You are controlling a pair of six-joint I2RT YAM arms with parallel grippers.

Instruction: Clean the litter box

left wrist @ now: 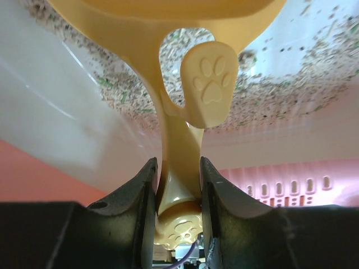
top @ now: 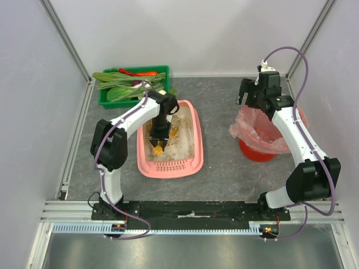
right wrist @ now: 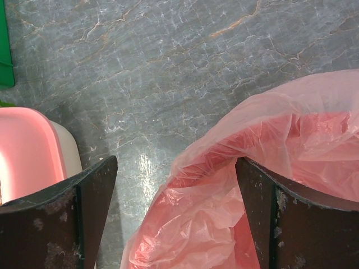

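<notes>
The pink litter box (top: 197,147) lies left of centre in the overhead view, its long side running up and down the frame and its slotted ledge (top: 168,167) at the lower end. The left arm bends over it, and the left tool (top: 159,136) hangs inside the box above the grey-beige litter (left wrist: 269,95), which is scattered thinly over the pale floor. Its jaws stand nearly closed, clamped on the handle of a yellow litter scoop (left wrist: 180,151) embossed with paw prints. The scoop's head fills the top of the left wrist view, and the ledge's slots show at the lower right.

The right tool (top: 248,94) is well apart from the box, at the upper right, over the far rim of a red bin (top: 258,153) lined with a pink bag (top: 251,132). Its jaws are spread wide and hold nothing; in the right wrist view the bag's edge runs between them.

White walls (top: 185,33) with aluminium posts close in three sides. The counter (top: 219,112) is grey with pale veins. A green crate (top: 107,102) of leafy vegetables sits at the upper left, just beside the box's upper end.
</notes>
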